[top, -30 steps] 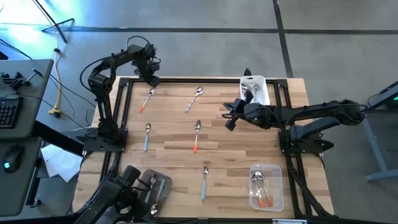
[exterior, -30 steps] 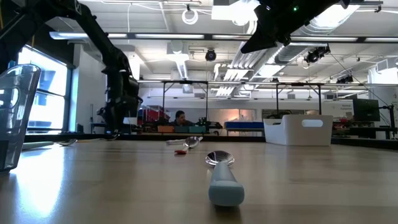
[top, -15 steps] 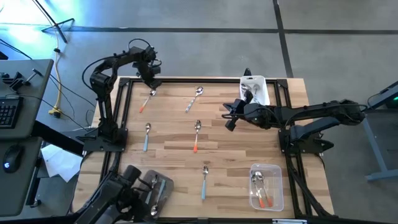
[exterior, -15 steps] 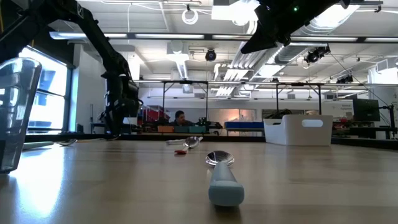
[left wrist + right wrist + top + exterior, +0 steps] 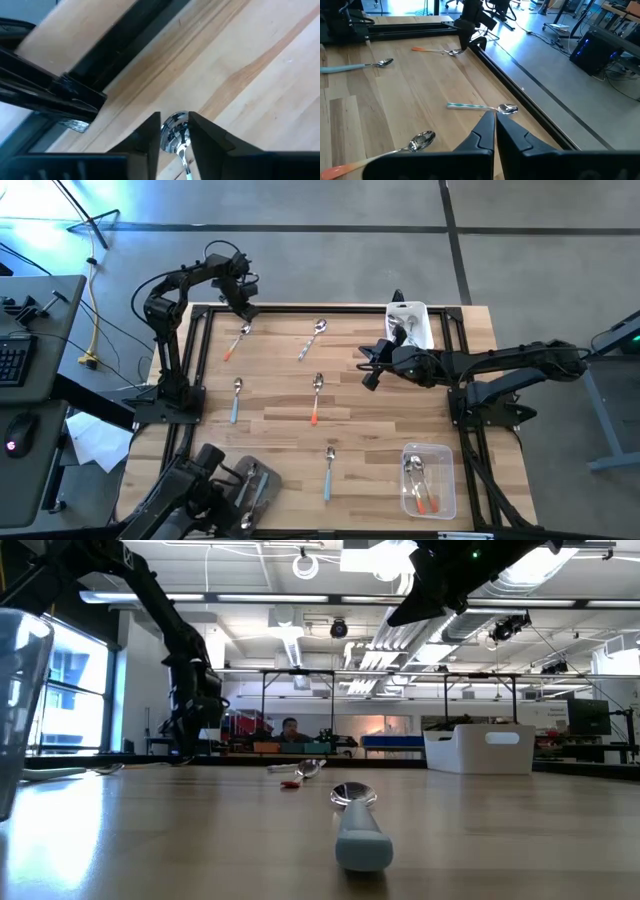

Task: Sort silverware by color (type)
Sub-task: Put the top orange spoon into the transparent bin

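Silverware: five loose spoons on the wooden tabletop [image 5: 280,420].
Orange spoon [image 5: 237,340]: far left corner; bowl between the left gripper's [image 5: 174,131] jaws.
Left jaws: narrow, either side of the bowl; firm grip — cannot tell.
Right gripper [image 5: 495,125]: jaws closed, empty, raised above the tabletop near the white tub [image 5: 412,325].
Other spoons: blue-handled [image 5: 236,399], orange-handled [image 5: 316,399], blue-handled [image 5: 328,471], teal-and-white-handled.
Clear tub [image 5: 428,478]: near right corner, spoons inside.
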